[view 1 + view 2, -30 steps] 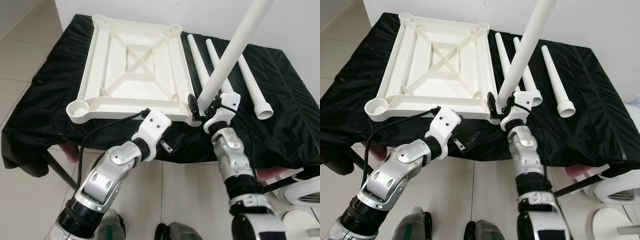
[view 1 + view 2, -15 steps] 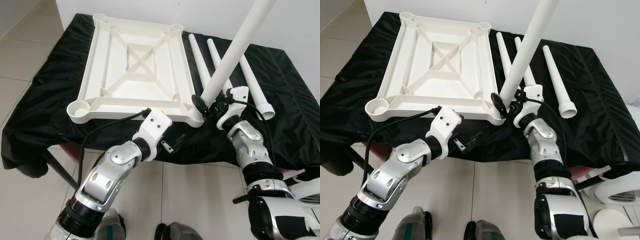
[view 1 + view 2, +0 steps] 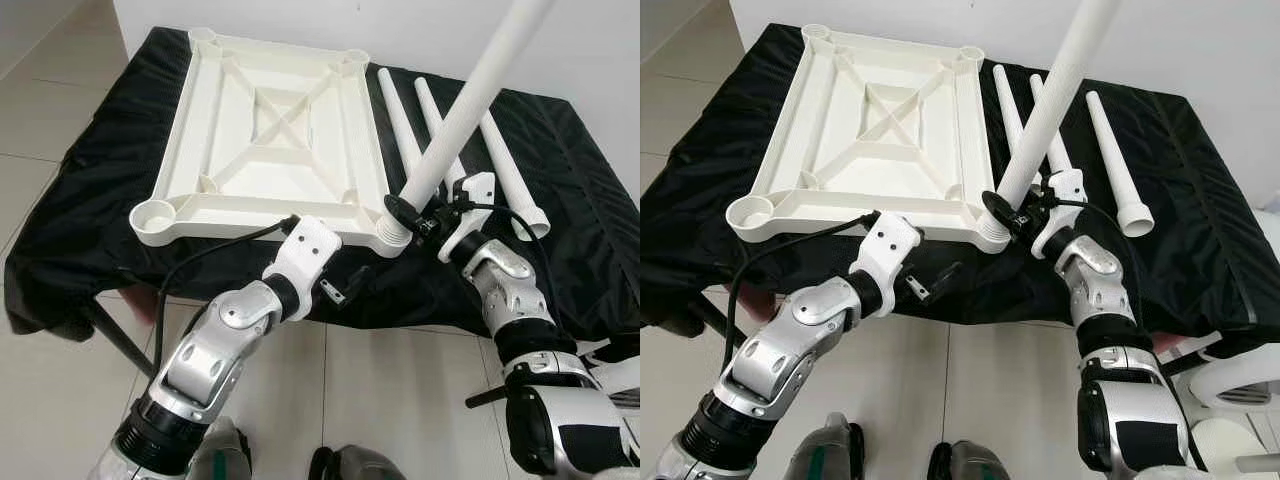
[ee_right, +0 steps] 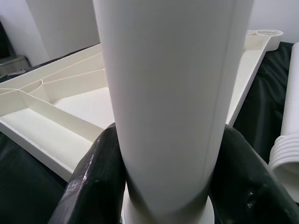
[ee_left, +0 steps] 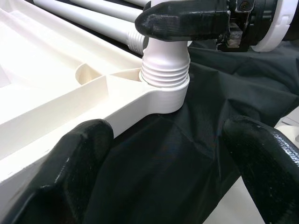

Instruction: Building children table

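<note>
Black cloth (image 3: pixel 90 190) covers the work surface, against a white wall, with tiled floor in front. On it, upper left to centre of the frame, lies the white tabletop (image 3: pixel 270 140), underside up, ribs and corner sockets exposed.

Left gripper (image 3: pixel 340 290) hovers at lower centre, just off the cloth's front edge, fingers (image 5: pixel 74 168) spread wide with nothing between them; it has held that station over the last second.

Centre right: the leg (image 3: pixel 465 110) rises on a slant from the near right corner socket (image 3: pixel 396 232) towards the top of the frame. Its threaded end sits in the socket, several threads still exposed in the left wrist view. Right gripper (image 3: pixel 418 215) is clamped round the leg just above the threads.

Change noted: over the last second the right forearm has swung from below the socket out to the right, and the gripper has rotated round the leg's base. The leg's slant is little altered. Judgement: the leg is being screwed in, not yet fully seated.

Right of the leg, three more legs (image 3: pixel 505 170) lie on the cloth, unfitted. Task is in its early stage.
</note>
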You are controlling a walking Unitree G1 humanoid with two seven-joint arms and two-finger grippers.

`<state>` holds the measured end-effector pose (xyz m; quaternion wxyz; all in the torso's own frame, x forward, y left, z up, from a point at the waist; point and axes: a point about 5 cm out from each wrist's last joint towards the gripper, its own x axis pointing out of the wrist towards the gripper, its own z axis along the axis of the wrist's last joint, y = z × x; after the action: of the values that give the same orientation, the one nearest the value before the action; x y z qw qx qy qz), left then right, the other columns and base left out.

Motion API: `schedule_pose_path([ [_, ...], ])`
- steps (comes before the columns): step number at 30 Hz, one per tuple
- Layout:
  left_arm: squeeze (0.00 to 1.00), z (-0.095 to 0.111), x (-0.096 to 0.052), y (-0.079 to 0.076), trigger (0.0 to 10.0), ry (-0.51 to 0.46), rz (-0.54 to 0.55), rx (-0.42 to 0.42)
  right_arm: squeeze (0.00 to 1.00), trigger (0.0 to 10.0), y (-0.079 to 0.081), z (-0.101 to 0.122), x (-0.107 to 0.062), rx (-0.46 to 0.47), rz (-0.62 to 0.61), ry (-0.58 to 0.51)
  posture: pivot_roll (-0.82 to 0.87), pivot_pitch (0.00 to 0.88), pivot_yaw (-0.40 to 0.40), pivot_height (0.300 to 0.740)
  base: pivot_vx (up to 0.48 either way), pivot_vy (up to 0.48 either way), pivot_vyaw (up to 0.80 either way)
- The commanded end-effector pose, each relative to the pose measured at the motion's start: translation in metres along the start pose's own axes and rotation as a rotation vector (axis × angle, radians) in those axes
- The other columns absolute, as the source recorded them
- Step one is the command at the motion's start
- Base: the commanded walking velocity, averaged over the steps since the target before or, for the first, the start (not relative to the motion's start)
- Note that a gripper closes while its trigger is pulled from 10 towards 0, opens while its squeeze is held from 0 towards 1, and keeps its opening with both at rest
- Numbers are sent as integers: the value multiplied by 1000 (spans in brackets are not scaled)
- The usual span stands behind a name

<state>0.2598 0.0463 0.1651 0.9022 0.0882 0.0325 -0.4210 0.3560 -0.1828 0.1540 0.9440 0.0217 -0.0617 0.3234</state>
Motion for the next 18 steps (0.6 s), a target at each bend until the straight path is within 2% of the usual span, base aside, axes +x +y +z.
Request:
schedule_pose_path([
  [1, 0, 0, 1, -3, 10000, 3, -26, 4, 0, 0, -2, -2, -2, 29, 2, -3, 125, 69, -115, 740, 0, 0, 0],
  [3, 0, 0, 1, -3, 10000, 3, -26, 4, 0, 0, -2, -3, -3, 30, 6, -5, 124, 71, -115, 740, 0, 0, 0],
  [4, 0, 0, 1, -3, 10000, 3, -25, 4, 0, 4588, -2, -4, -3, 37, -4, -5, 124, 71, -115, 740, 0, 0, 0],
  [5, 0, 0, 1, -3, 10000, 3, -25, 3, 0, 10000, -1, -5, -3, 42, -13, -6, 125, 71, -116, 740, 0, 0, 0],
  [13, 0, 0, 1, -3, 10000, 3, -24, 3, 0, 10000, 5, -8, -3, 56, -40, -17, 124, 72, -118, 740, 0, 0, 0],
  [18, 0, 0, 1, -3, 10000, 2, -26, 1, 0, 10000, 14, -10, 2, 39, -155, -52, 120, 70, -120, 740, 0, 0, 0],
])
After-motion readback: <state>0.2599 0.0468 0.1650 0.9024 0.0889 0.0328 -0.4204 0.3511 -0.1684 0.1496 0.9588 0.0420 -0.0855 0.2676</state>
